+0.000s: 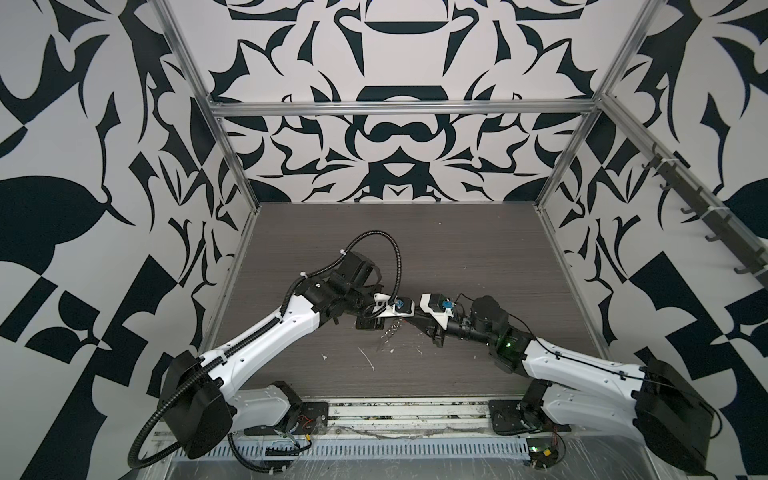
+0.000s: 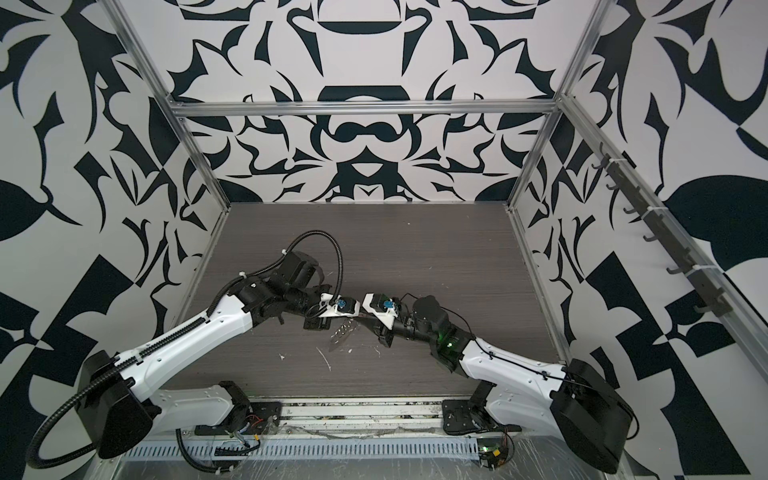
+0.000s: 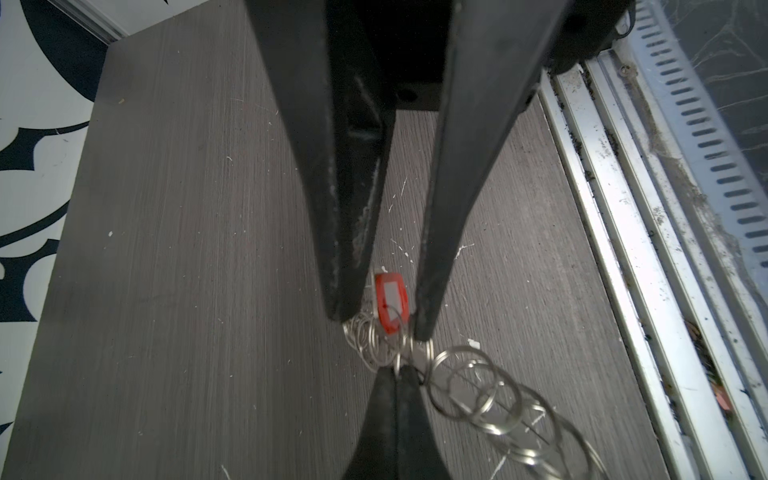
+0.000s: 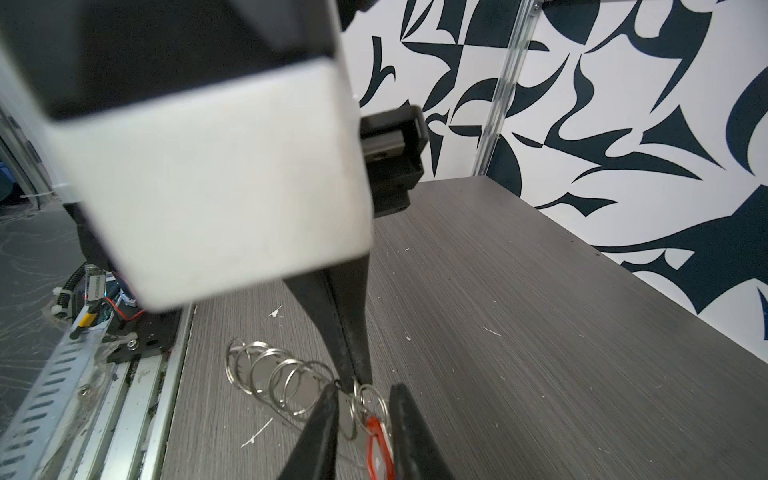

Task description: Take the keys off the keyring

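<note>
The keyring (image 3: 465, 386) is a chain of several silvery split rings carrying a red tag (image 3: 390, 303) with a white label. In both top views it is a small silvery glint (image 1: 390, 330) (image 2: 341, 331) where the two arms meet at mid-table. My left gripper (image 3: 397, 372) is shut, pinching one ring at its tips. My right gripper (image 4: 365, 388) faces it with jaws apart, straddling the rings and the red tag (image 4: 378, 449). No keys can be made out among the rings.
The dark wood-grain tabletop (image 1: 457, 249) is flecked with white scratches (image 1: 368, 359). Patterned walls in an aluminium frame (image 1: 399, 109) close in three sides. A slotted metal rail (image 1: 395, 451) runs along the front edge between the two arm bases.
</note>
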